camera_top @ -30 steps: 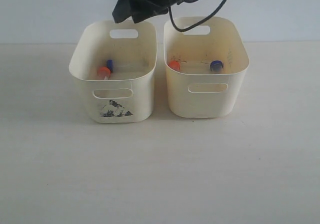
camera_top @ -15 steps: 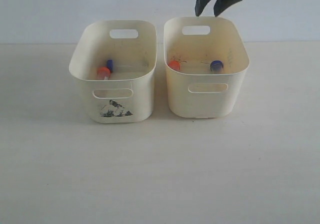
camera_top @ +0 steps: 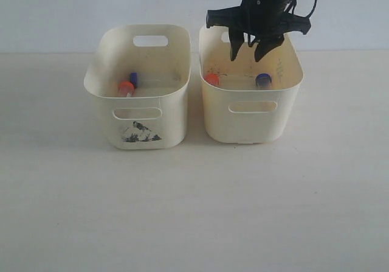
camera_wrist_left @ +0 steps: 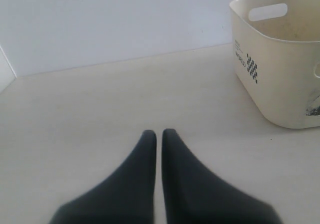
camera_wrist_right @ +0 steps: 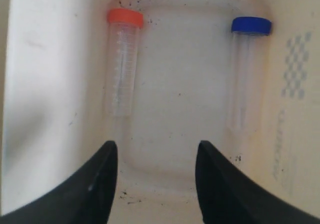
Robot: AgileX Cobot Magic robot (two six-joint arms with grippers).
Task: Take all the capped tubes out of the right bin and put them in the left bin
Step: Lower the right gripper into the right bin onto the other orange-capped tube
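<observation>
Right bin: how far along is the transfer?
Not done yet: the left bin holds two tubes, orange cap and blue cap. In hand: nothing; the right gripper hangs open over the right bin, and the left gripper is shut, outside the bins. Left: orange-capped tube and blue-capped tube lie on the right bin's floor.

Spread right jaws hang over the right bin point(camera_top: 250, 125) and its two capped tubes point(camera_top: 211, 79)

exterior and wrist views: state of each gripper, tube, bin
black right gripper: open, empty
black left gripper: shut, empty
plain cream plastic right bin: upright
its orange-capped clear plastic tube: capped, lying flat
its blue-capped clear plastic tube: capped, lying flat
smudge-marked cream plastic left bin: upright, two capped tubes inside
</observation>
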